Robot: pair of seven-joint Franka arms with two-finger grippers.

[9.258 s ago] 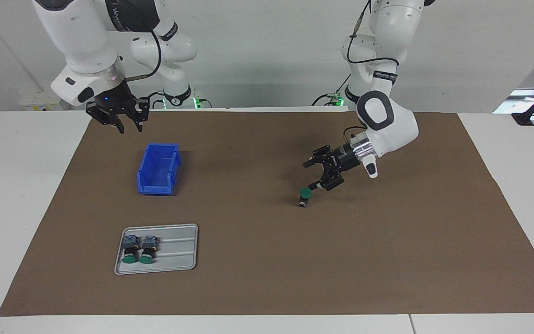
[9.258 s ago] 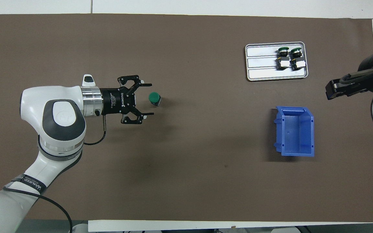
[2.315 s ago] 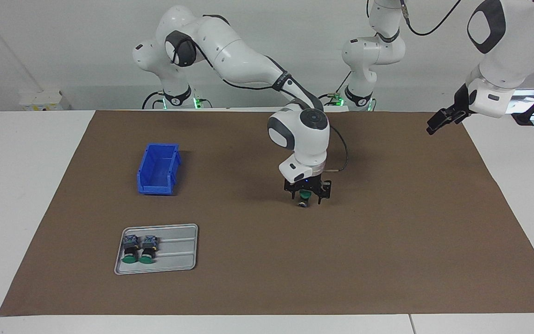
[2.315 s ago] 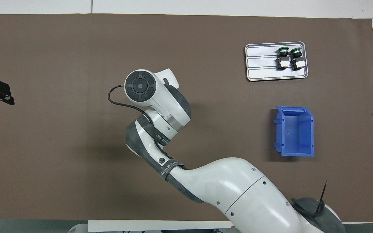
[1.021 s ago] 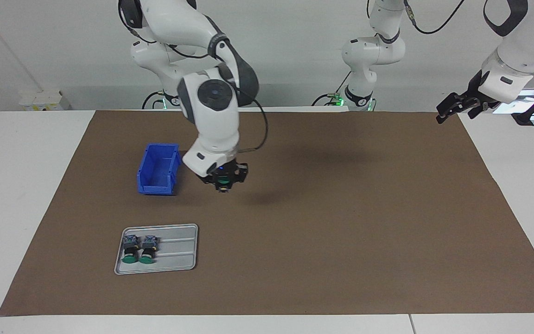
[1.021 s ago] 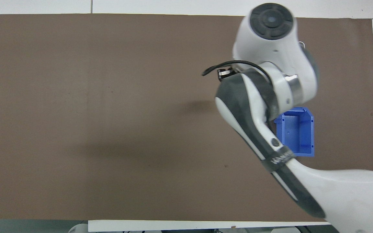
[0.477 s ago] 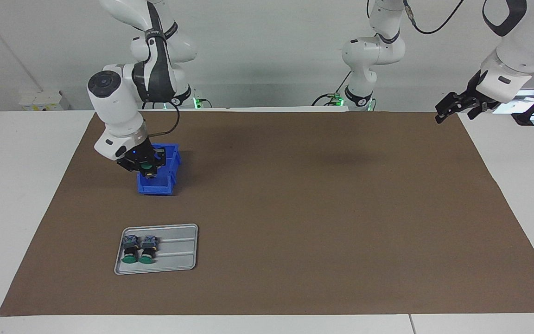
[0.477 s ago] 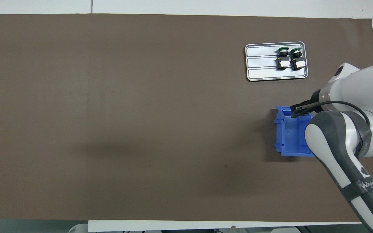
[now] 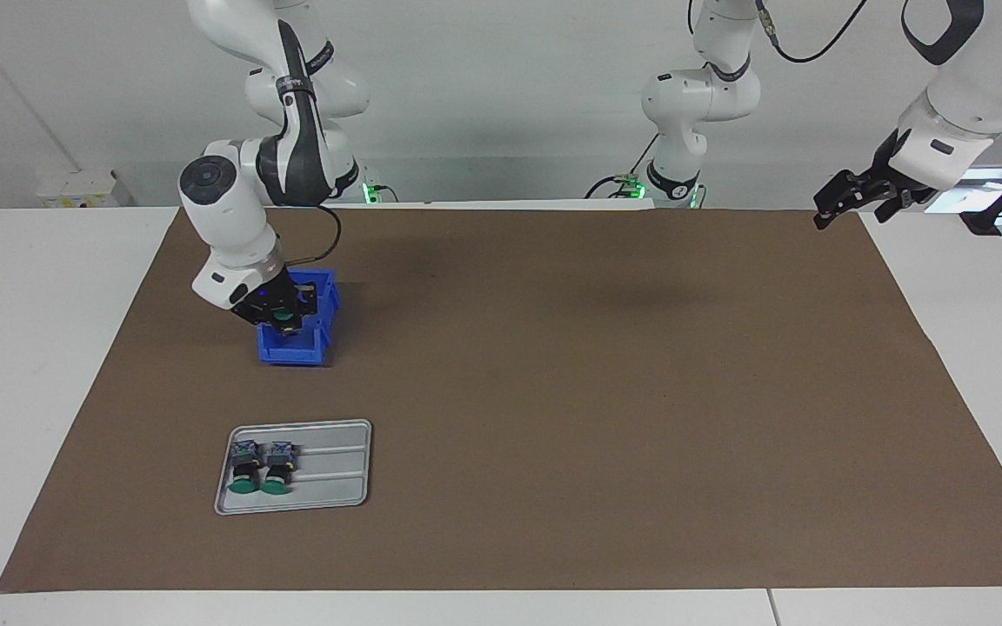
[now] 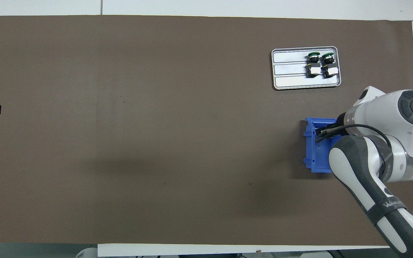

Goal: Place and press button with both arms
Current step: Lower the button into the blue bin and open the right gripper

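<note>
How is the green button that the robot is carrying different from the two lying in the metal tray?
The button is up in the air in the right gripper, over the blue bin; the two buttons in the tray lie on their sides, touched by no gripper. It is alone; they lie side by side. All three have green caps.

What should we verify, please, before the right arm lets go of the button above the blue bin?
1. Right gripper shut on the button: ok, the green cap shows between its fingers.
2. Gripper over the blue bin: ok, it hangs over the bin's opening.
3. Gripper clear of the bin's walls: cannot tell, the arm hides the bin's inside from above.
4. Bin's inside free of other parts: cannot tell.
5. Left gripper out of the way: ok, waiting over the mat's edge at its own end.
6. Metal tray with two buttons undisturbed: ok.
</note>
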